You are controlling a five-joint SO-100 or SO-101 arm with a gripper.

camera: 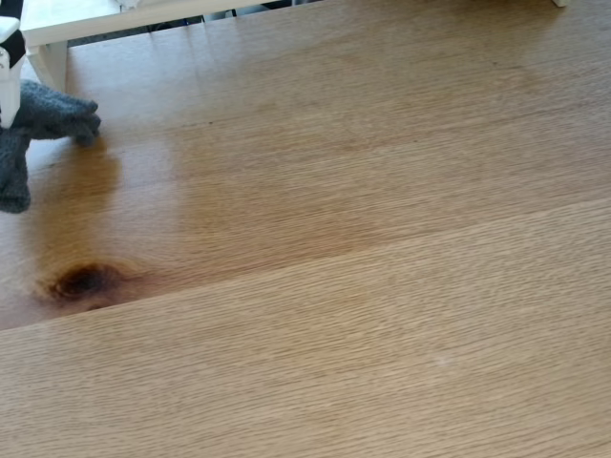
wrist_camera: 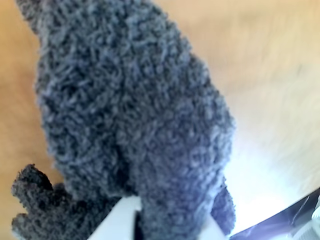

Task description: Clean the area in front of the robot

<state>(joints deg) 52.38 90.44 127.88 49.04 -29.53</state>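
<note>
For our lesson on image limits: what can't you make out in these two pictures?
- Gripper: wrist view, fingertips buried in the grey fuzzy cloth; open or shut unclear.
- Arm: fixed view, cut off by the left edge.
- Tabletop: wrist view, blurred and glare-washed.

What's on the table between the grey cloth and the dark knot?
Nothing. In the fixed view, the stretch from the cloth down to the knot is bare tabletop.

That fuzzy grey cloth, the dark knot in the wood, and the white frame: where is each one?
Fuzzy grey cloth [wrist_camera: 135,110]: wrist view, middle of its woolly surface.
Dark knot [camera: 84,281]: fixed view, its dark centre.
White frame [camera: 57,36]: fixed view, top-left, on its rail.
</note>
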